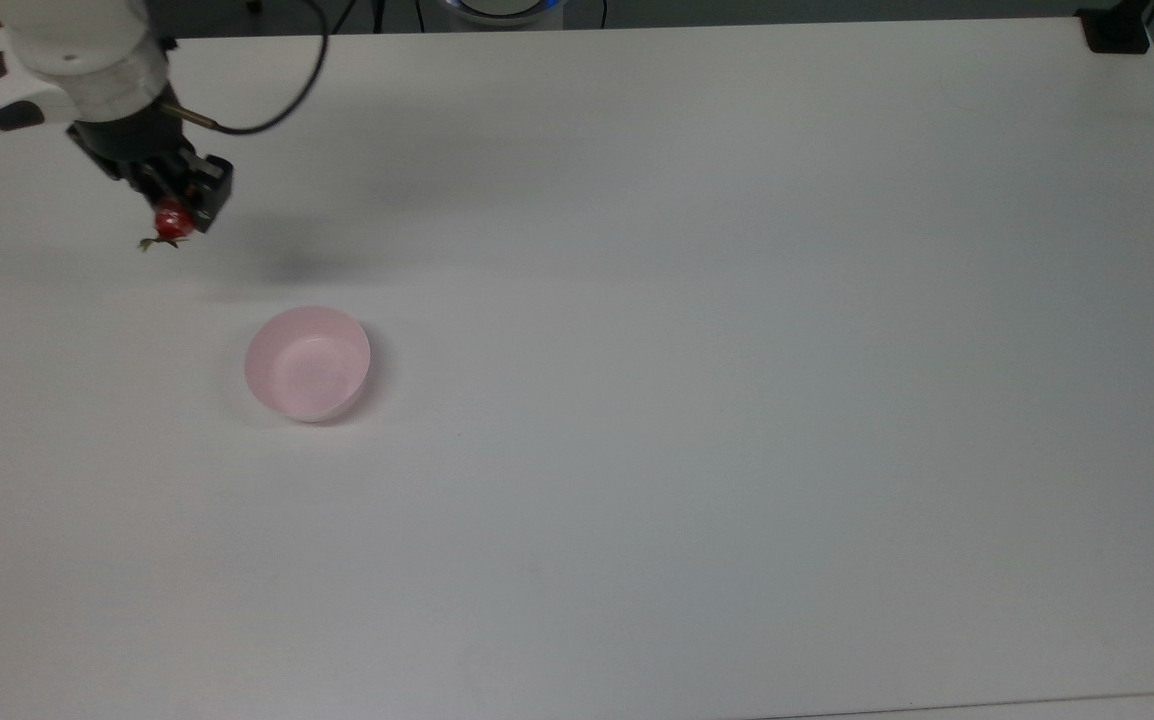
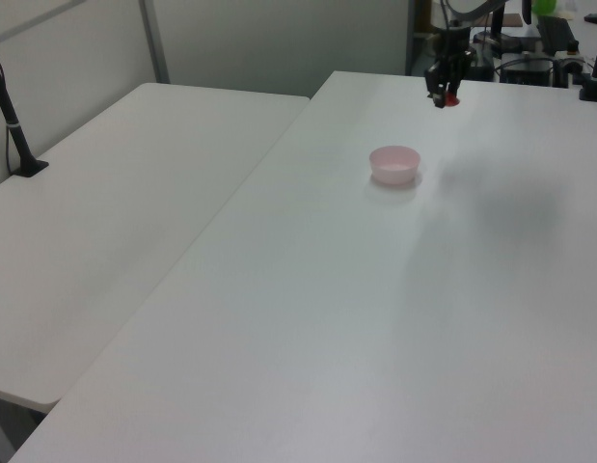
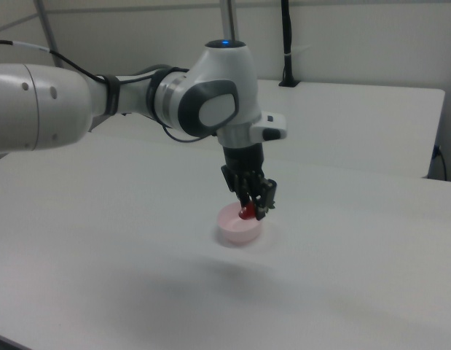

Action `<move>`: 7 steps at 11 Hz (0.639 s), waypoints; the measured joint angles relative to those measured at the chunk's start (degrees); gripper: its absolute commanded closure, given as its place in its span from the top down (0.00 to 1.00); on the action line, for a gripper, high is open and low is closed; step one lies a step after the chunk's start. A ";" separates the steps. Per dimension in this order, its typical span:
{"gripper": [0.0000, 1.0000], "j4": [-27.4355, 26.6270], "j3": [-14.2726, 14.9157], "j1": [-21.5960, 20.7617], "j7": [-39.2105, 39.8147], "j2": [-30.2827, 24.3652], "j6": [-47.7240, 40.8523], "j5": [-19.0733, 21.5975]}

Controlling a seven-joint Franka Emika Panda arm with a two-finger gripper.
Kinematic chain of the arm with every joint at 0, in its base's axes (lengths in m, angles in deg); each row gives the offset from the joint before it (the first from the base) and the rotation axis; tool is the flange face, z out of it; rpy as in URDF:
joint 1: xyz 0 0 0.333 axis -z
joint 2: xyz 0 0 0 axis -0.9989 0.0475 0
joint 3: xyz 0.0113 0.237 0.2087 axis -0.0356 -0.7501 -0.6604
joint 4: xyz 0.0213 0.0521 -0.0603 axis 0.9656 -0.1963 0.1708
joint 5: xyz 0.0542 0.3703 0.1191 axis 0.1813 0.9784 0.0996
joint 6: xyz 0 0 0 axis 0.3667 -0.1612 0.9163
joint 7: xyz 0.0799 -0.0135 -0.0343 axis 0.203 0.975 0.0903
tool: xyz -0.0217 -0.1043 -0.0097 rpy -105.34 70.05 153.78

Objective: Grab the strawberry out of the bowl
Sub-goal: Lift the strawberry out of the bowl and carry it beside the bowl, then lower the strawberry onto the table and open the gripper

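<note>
One end effector clamps strawberry aloft — arm cut off; bowl apart below.

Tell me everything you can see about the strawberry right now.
The strawberry is small, glossy and red, with a dark green leafy cap pointing toward the top view's lower left. It is clamped in the hand, lifted clear of the white table and apart from the pale pink bowl, which lies toward the top view's lower right of it.

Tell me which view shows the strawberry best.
The top view: the strawberry hangs from the claw against bare table, leaves visible. The left view shows a tiny red speck; the right view shows it overlapping the bowl.
</note>
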 measured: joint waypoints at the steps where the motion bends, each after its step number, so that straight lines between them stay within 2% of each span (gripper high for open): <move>1: 0.43 -0.08 0.02 1.24 7.18 0.44 0.00 -1.50; 3: 0.43 -0.01 0.05 4.27 14.82 2.90 4.82 -1.82; 5: 0.44 0.06 0.04 5.94 16.77 7.76 14.02 -1.87; 6: 0.48 0.23 0.03 5.96 16.78 10.27 17.37 -1.95; 7: 0.48 0.87 0.01 5.95 16.81 12.28 19.06 -2.38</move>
